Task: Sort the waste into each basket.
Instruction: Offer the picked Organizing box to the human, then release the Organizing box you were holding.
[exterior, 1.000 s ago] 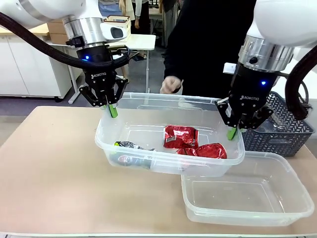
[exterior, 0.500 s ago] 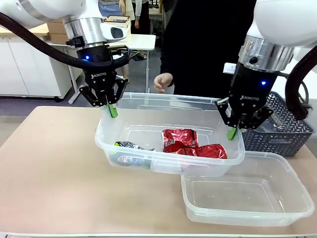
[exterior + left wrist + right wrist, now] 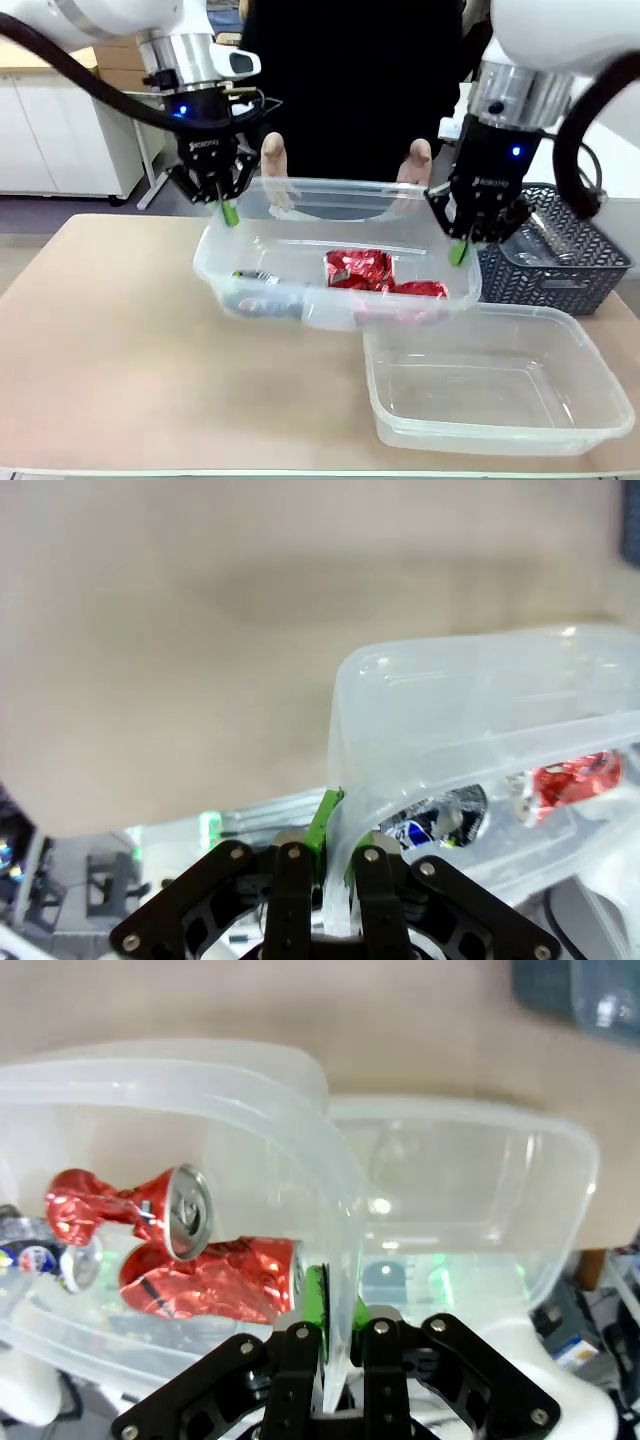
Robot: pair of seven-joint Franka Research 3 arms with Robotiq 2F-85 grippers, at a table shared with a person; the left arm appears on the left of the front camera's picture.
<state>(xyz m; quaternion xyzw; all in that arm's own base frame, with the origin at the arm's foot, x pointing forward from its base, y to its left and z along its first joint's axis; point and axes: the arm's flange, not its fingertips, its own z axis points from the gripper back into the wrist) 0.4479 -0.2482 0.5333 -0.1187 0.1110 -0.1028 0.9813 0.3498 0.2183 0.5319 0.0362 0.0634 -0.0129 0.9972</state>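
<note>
Above the table, between my arms: I am holding the loaded tub (image 3: 330,186) up.
My left gripper (image 3: 229,212) and right gripper (image 3: 459,250) are each pinching its thin rim, with red cans (image 3: 360,268) lying inside. I am risking a slip if that rim bends, spilling them toward the empty tub (image 3: 480,425) or the person's hands (image 3: 417,162).

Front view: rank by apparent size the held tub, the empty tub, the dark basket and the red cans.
1. held tub and empty tub: look alike, unranked.
2. dark basket, partly hidden.
3. red cans.
</note>
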